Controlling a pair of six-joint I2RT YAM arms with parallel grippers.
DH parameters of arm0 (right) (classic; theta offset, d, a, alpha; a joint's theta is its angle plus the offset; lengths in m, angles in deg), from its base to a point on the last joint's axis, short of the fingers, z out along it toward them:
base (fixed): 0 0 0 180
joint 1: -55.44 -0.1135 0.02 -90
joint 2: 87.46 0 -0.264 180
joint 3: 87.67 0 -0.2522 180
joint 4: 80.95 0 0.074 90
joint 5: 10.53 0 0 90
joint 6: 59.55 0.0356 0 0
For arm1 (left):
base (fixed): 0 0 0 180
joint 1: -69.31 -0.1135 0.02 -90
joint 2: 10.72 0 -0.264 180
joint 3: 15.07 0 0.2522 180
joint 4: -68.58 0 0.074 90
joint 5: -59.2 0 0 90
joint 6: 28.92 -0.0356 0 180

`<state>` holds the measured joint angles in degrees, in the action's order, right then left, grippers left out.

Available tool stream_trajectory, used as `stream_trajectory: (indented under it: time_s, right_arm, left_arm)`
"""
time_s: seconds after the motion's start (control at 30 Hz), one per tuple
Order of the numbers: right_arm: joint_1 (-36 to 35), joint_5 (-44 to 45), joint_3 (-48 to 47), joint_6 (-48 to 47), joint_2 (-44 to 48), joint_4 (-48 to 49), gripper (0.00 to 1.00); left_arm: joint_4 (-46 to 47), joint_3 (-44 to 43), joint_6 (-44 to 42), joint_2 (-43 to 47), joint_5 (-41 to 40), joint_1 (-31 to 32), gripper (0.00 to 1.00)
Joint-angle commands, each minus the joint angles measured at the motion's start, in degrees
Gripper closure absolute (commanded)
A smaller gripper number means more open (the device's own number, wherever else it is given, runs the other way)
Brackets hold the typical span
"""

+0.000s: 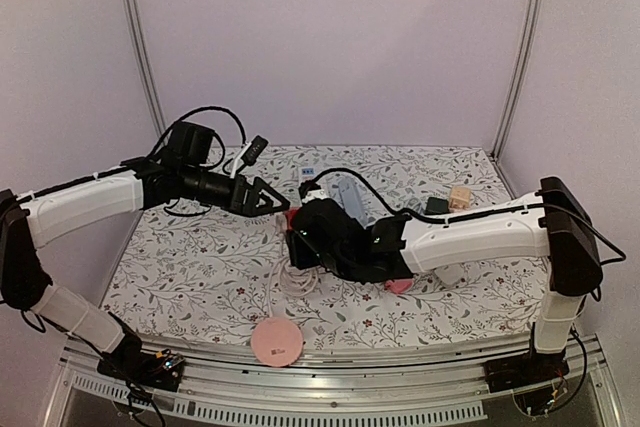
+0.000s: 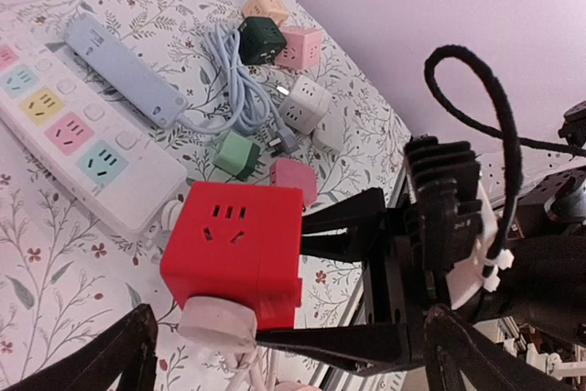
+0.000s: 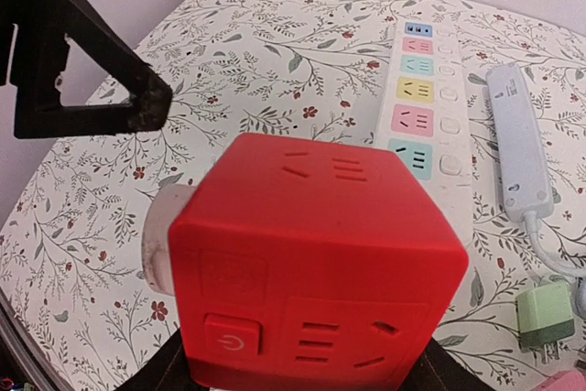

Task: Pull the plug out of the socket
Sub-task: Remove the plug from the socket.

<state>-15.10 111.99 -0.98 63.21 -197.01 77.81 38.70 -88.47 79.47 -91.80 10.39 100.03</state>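
Observation:
A red cube socket [image 3: 316, 272] is held off the table in my right gripper [image 1: 308, 237], which is shut on it; its black fingers [image 2: 348, 341] clamp two opposite faces. A white round plug [image 2: 217, 322] sits pushed into the cube's side, and it also shows in the right wrist view [image 3: 157, 243]; its white cable hangs down to the table. My left gripper [image 1: 272, 199] is open. Its fingers [image 2: 101, 363] stand wide apart, just short of the plug and not touching it. One left fingertip [image 3: 142, 103] shows above and left of the cube.
A long white power strip [image 2: 82, 148] with coloured sockets and a pale blue strip [image 2: 128, 70] lie behind the cube. Several small cube adapters, including a green one [image 2: 236, 153] and a pink one [image 2: 300, 46], lie around a coiled cable. A pink disc [image 1: 276, 343] lies near the front edge.

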Motion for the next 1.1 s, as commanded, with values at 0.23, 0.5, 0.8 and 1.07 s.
stream_trajectory:
  time_s: [0.23,0.5,0.8,1.07]
  right_arm:
    - [3.00,1.20,7.96,2.55,11.58,6.23,0.74]
    - [4.39,0.71,11.87,4.72,17.75,8.95,0.75]
    - [4.41,-0.35,11.80,5.04,20.30,9.68,0.75]
    - [4.42,-2.46,10.58,5.54,19.17,10.25,0.77]
  left_arm:
    - [-0.47,-1.14,-3.61,1.28,1.36,0.74,0.02]
    - [-2.65,-2.04,-5.41,-1.64,2.00,5.46,0.09]
    - [-1.74,-2.75,-3.13,-5.67,3.25,8.62,0.32]
    - [4.74,-0.09,1.56,-5.12,0.42,8.92,0.51]
